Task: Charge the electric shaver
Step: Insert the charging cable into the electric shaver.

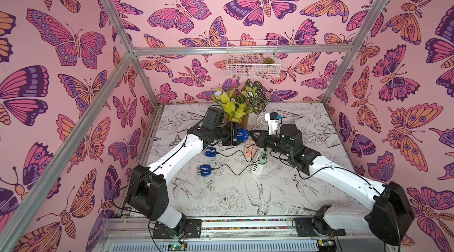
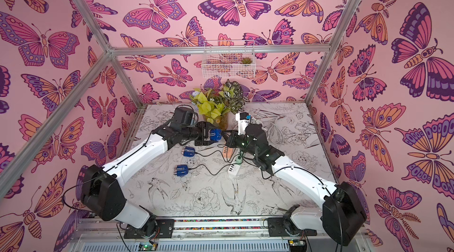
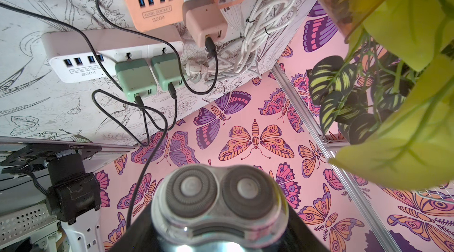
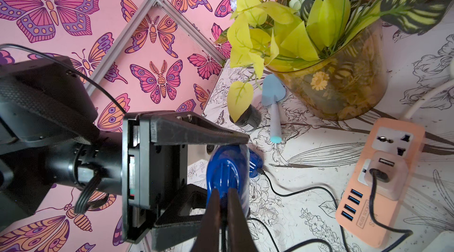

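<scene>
My left gripper (image 3: pixel 218 234) is shut on a blue electric shaver (image 1: pixel 242 134), which hangs above the table near the vase. Its two round silver cutting heads (image 3: pixel 218 194) face the left wrist camera. In the right wrist view the left fingers (image 4: pixel 196 130) clamp the shaver's body (image 4: pixel 226 169) from two sides. My right gripper (image 4: pixel 223 196) is shut on a thin black charging cable (image 4: pixel 223 228), its tips against the shaver's bottom end. In both top views the two grippers meet tip to tip over the table's middle, the right gripper (image 2: pixel 224 137) beside the shaver (image 2: pixel 215 135).
Two more blue shavers (image 1: pixel 210 152) (image 1: pixel 204 170) lie on the table with black cables attached. An orange power strip (image 3: pixel 157 5) carries a pink adapter (image 3: pixel 204 22); a white strip (image 3: pixel 73 49) carries two green adapters (image 3: pixel 135 76). A plant vase (image 4: pixel 344 86), blue trowel (image 4: pixel 274 101) and coiled white cord (image 3: pixel 267 17) stand close by.
</scene>
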Controlling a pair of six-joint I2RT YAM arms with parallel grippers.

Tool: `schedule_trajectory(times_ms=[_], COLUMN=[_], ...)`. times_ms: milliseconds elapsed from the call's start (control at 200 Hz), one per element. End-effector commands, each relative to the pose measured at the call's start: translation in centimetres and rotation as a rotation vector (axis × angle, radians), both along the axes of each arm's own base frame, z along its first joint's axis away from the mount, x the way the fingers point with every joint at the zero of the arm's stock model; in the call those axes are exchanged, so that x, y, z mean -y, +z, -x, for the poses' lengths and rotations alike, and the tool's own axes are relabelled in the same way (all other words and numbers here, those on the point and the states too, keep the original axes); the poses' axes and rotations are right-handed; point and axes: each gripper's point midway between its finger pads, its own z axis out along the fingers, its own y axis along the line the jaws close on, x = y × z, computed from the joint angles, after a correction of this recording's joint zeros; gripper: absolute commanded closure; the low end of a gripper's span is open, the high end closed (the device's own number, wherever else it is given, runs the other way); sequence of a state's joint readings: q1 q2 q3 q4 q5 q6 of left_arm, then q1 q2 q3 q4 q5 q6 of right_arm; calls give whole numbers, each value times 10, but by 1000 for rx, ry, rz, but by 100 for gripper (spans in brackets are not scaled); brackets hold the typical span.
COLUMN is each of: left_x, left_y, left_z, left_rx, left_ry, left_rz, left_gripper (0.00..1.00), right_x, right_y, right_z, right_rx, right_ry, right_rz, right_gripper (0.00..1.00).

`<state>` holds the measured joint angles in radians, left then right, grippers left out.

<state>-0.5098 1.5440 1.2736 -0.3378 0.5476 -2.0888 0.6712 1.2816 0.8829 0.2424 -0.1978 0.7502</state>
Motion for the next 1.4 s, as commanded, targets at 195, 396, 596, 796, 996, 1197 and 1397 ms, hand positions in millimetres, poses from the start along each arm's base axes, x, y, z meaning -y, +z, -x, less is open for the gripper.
schedule_trajectory(times_ms=[195,396,596,796,996,1197,1397], left_x=[7,10,15,22,28,18,-3], left_y=[26,29,33,48,64,66,43], left_z=[-1,-4,-8,-12,-12,-6,0], left_rx=[-49,-43,-31,-10,20,27,-8], left_ry=[74,64,64,54,18,45,103], left_rz=[92,98,112,152,192,182,110], left_gripper=[100,100,100,100,100,100,100], right_x=[-19,-34,-43,-57,-62,-57,-35], right_y=[-3,-9,-13,-35,-37,-47,-23], right_z=[13,20,21,13,8,13,23], right_rx=[3,-10,-16,-80,-98,-132,-110], right_ry=[77,136,165,204,251,251,196], right_rz=[3,10,0,-109,-150,-99,-56], right_gripper=[100,100,100,100,100,100,95])
